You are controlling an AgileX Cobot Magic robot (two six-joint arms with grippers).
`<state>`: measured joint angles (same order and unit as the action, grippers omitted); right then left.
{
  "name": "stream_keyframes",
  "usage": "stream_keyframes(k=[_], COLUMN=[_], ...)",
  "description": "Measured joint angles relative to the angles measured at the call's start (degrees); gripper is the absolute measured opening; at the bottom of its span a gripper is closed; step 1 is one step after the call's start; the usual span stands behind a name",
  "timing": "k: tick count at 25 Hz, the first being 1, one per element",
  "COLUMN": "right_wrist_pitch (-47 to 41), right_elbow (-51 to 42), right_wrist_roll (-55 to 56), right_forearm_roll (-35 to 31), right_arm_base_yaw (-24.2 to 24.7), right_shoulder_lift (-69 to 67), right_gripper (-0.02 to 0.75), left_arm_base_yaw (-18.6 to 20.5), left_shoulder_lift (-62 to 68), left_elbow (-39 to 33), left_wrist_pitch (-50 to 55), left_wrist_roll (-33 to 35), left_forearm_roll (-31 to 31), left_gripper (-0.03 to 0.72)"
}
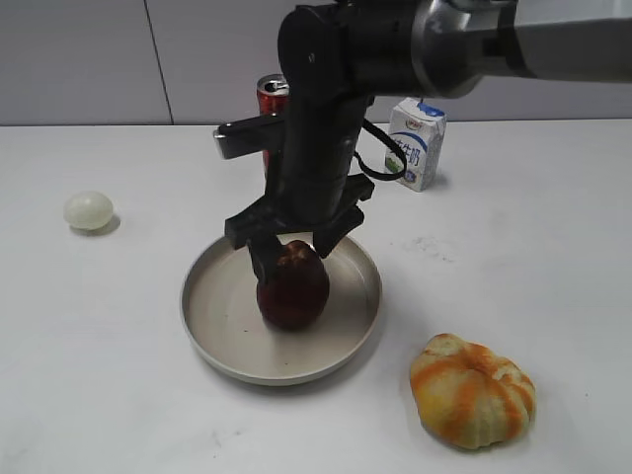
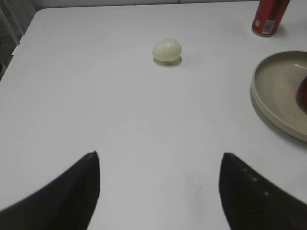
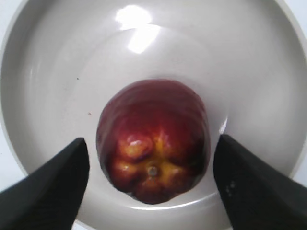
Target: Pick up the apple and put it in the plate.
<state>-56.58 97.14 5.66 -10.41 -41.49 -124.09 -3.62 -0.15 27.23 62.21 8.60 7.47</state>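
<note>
I see the apple [image 3: 152, 141] resting inside the plate [image 3: 43, 72]. My right tool [image 3: 151, 184] hangs over it, fingers spread wide, clear of the fruit. My left tool [image 2: 158, 191] gapes empty above the surface [image 2: 120, 120].

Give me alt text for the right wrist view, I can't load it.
A dark red apple sits inside the beige plate, its yellowish lobed crown facing the camera. The right gripper is open, one black finger on each side of the apple, with gaps showing.
</note>
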Motion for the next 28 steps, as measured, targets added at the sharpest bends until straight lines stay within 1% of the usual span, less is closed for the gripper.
stream_keyframes(k=[3, 5, 8, 11, 13, 21, 24, 28], right_wrist_pitch=[-2.8, -6.3, -10.7, -12.0, -12.2, -12.5, -12.5, -12.5], right_elbow=[3.0, 6.3, 12.2, 17.5, 19.2, 19.7, 18.2, 10.6], right_wrist_roll=[0.0, 0.0, -0.9, -1.0, -1.1, -1.1, -1.3, -2.9], right_forearm_roll=[1.1, 1.3, 1.3, 1.4, 1.6, 2.7, 3.2, 4.2], right_arm_base_yaw=[0.3, 1.0, 3.8, 9.0, 13.4, 30.2, 35.0, 40.2], right_shoulder_lift=[0.0, 0.0, 0.0, 0.0, 0.1, 2.1, 5.3, 11.1], right_gripper=[0.613, 0.613, 0.613, 0.612, 0.605, 0.594, 0.594, 0.594], left_arm_base_yaw=[0.0, 0.0, 0.0, 0.0, 0.0, 0.0, 0.0, 0.0], left_shoulder_lift=[0.0, 0.0, 0.0, 0.0, 0.0, 0.0, 0.0, 0.0], left_elbow=[0.0, 0.0, 0.0, 0.0, 0.0, 0.0, 0.0, 0.0], left_wrist_pitch=[0.0, 0.0, 0.0, 0.0, 0.0, 0.0, 0.0, 0.0], left_wrist_roll=[0.0, 0.0, 0.0, 0.0, 0.0, 0.0, 0.0, 0.0], left_forearm_roll=[0.0, 0.0, 0.0, 0.0, 0.0, 0.0, 0.0, 0.0], left_gripper=[0.589, 0.589, 0.589, 0.589, 0.589, 0.589, 0.589, 0.589])
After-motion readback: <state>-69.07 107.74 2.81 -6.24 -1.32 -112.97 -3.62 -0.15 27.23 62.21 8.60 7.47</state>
